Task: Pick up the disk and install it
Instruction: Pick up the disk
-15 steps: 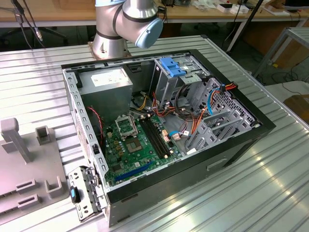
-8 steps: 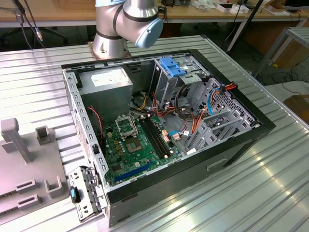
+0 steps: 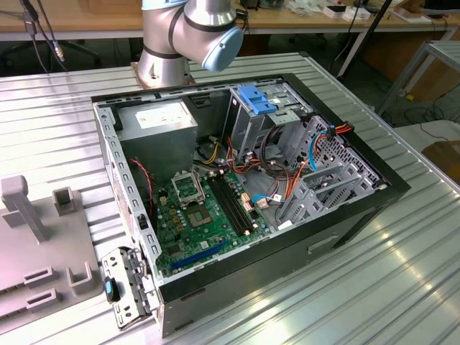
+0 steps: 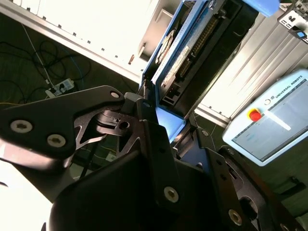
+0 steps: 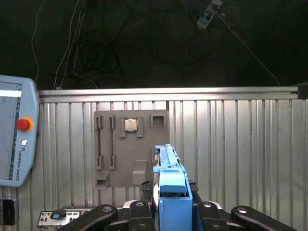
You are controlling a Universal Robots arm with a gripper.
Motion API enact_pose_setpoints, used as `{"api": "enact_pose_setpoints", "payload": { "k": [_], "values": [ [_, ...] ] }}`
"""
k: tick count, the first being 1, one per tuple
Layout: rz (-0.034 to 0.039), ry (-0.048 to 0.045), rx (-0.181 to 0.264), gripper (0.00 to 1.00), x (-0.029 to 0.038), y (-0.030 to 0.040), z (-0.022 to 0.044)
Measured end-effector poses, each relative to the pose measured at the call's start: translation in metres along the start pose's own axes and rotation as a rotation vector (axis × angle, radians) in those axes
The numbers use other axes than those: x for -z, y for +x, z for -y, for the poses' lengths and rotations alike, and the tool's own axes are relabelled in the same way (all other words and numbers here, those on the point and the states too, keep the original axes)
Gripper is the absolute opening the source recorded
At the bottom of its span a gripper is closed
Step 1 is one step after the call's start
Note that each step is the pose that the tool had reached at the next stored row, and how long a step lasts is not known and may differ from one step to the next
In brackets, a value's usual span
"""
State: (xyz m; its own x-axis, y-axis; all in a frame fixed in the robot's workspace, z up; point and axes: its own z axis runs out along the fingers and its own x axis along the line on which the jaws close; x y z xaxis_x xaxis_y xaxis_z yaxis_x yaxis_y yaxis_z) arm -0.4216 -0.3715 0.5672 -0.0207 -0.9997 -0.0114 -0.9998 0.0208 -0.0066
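Hand (image 5: 171,209) clenched on disk (image 5: 169,178), seen edge-on in first wrist view; grey tray (image 5: 130,154) on ribbed worktop (image 5: 240,144) beyond; PC case (image 3: 359,194) lies open in exterior view.

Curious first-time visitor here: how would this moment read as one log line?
pincer: shut on disk | disk: in pincer, not yet installed | computer case: open

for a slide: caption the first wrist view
Black claw shut on the flat metal disk in light-blue plastic rails, grey slotted fixture plate beyond
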Motion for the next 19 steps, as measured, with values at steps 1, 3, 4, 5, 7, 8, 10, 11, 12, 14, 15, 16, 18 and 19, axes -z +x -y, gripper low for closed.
{"api": "enact_pose_setpoints", "payload": {
  "k": [1, 3, 4, 5, 7, 8, 10, 11, 12, 14, 15, 16, 18, 19],
  "values": [
    [0.0, 0.0, 0.0, 0.37, 0.0, 0.0, 0.0006],
    [0.0, 0.0, 0.0, 0.37, 0.0, 0.0, 0.0021],
    [0.0, 0.0, 0.0, 0.37, 0.0, 0.0, 0.0027],
    [0.0, 0.0, 0.0, 0.37, 0.0, -0.0001, 0.0042],
    [0.0, 0.0, 0.0, 0.37, 0.0, -0.0002, 0.0064],
    [0.0001, 0.0, 0.0, 0.37, -0.0001, -0.0001, 0.0078],
    [0.0001, 0.0, 0.0, 0.37, -0.0001, -0.0002, 0.0105],
    [0.0001, 0.0, 0.0, 0.37, -0.0001, -0.0002, 0.0113],
    [0.0, 0.0, 0.0, 0.37, -0.0001, -0.0002, 0.0122],
    [0.0, 0.0, 0.0, 0.37, -0.0001, -0.0003, 0.014],
    [0.0, 0.0, 0.0, 0.37, -0.0001, -0.0003, 0.0149],
    [0.0, 0.0, 0.0, 0.37, -0.0001, -0.0003, 0.0157],
    [0.0, 0.0, 0.0, 0.37, -0.0001, -0.0003, 0.0179],
    [0.0, 0.0, 0.0, 0.37, -0.0001, -0.0004, 0.0187]
  ]
}}
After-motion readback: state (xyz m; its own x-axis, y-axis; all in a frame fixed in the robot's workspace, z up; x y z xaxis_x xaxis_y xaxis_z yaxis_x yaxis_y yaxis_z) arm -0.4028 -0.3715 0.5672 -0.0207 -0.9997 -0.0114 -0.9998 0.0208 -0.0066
